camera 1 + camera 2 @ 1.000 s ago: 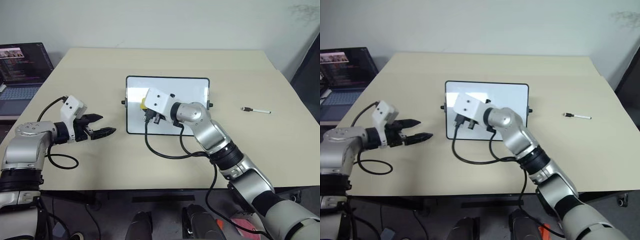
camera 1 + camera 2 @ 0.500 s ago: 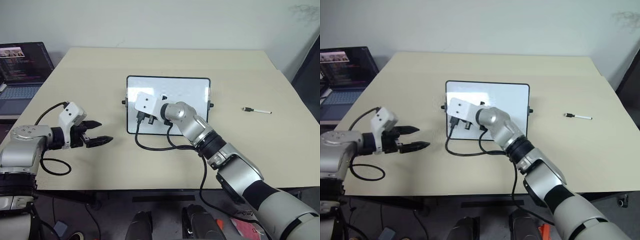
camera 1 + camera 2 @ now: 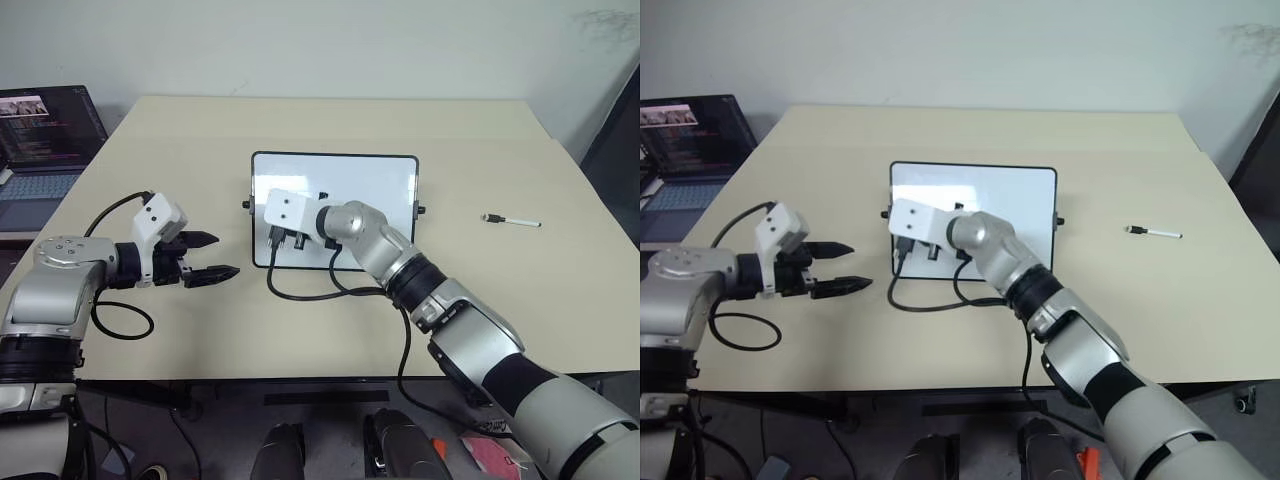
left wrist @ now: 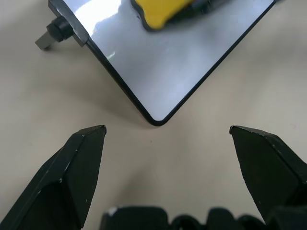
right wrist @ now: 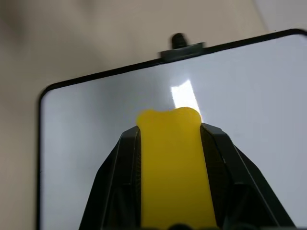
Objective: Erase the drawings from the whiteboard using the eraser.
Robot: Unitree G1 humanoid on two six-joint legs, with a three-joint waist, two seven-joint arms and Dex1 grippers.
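The whiteboard [image 3: 372,188] stands tilted at the table's middle, white and glossy in a thin black frame. My right gripper [image 5: 169,129] is shut on the yellow eraser [image 5: 170,163] and holds it over the board's left part. The eraser [image 4: 160,12] also shows in the left wrist view, against the board [image 4: 158,67]. The drawings are out of view; the board surface I can see is plain white. My left gripper [image 3: 222,254] hovers open over the table, just left of the board's near left corner, with nothing between its fingers.
A white marker pen [image 3: 510,220] lies on the table to the right of the board. A dark laptop [image 3: 45,140] stands beyond the table's left edge. A black cable [image 3: 300,292] from my right wrist loops over the table in front of the board.
My right gripper has slid left across the board with the eraser, towards its left edge. My left gripper has shifted slightly toward the board and stays open.
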